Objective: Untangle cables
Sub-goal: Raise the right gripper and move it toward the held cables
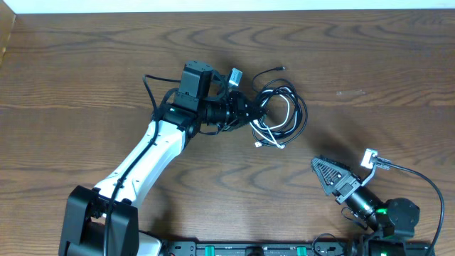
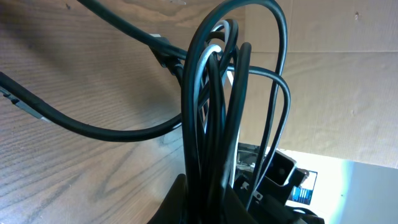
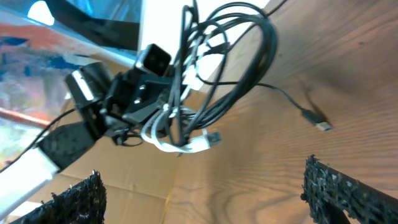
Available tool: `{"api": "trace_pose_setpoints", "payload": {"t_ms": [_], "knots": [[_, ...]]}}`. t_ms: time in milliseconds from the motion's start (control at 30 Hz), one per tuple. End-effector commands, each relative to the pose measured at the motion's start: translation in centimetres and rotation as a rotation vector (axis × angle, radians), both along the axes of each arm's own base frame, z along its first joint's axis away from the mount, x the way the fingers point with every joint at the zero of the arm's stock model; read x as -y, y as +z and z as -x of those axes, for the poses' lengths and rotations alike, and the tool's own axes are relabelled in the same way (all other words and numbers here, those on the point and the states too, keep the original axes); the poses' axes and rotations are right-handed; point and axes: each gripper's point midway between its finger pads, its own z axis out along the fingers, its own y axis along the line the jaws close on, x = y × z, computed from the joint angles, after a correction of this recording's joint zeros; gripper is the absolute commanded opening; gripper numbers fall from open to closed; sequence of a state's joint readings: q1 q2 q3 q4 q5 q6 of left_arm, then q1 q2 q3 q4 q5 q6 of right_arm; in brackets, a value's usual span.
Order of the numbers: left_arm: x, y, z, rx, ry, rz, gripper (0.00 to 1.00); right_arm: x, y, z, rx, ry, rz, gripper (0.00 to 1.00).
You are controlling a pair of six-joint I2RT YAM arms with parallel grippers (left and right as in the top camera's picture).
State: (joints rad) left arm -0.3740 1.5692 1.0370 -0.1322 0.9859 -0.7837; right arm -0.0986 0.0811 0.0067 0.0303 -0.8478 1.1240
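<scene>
A tangled bundle of thin black cables [image 1: 288, 114] with one white cable [image 1: 269, 139] hangs in the air over the table's middle. My left gripper [image 1: 250, 110] is shut on the bundle's left side. In the left wrist view the black strands [image 2: 214, 124] and the white strand [image 2: 202, 65] rise out of the jaws [image 2: 208, 202]. In the right wrist view the bundle [image 3: 211, 81] hangs from the left gripper, a loose plug end [image 3: 322, 126] trailing on the wood. My right gripper [image 1: 328, 174] is open and empty, apart from the bundle at the front right; its fingertips frame bare wood [image 3: 202, 186].
The wooden table [image 1: 370, 64] stretches around the bundle. The thick black wire of the left arm [image 1: 151, 92] loops at its wrist. The right arm's wire [image 1: 419, 174] curves near the front right edge.
</scene>
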Motion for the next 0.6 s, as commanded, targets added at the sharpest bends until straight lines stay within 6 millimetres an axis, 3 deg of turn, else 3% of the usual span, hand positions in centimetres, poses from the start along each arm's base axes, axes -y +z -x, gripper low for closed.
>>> {"api": "trace_pose_setpoints", "payload": {"t_ms": [0,233,367,567], "knots": [[0.0,0.6,0.2,0.028,-0.023,0.017,0.08,0.9,0.4,-1.1,0.031,-0.059,0.08,0.99],[0.0,0.6,0.2,0.028,-0.024,0.017,0.07,1.1,1.7,-2.6,-0.063,-0.034,0.19,0.97],[0.0,0.6,0.2,-0.02,-0.002,0.023,0.08,0.5,1.7,-2.8,-0.22,0.023,0.126,0.94],[0.0,0.5,0.0,-0.05,0.021,0.02,0.08,-1.0,1.0,-2.2,-0.289,0.154,0.065,0.99]]}}
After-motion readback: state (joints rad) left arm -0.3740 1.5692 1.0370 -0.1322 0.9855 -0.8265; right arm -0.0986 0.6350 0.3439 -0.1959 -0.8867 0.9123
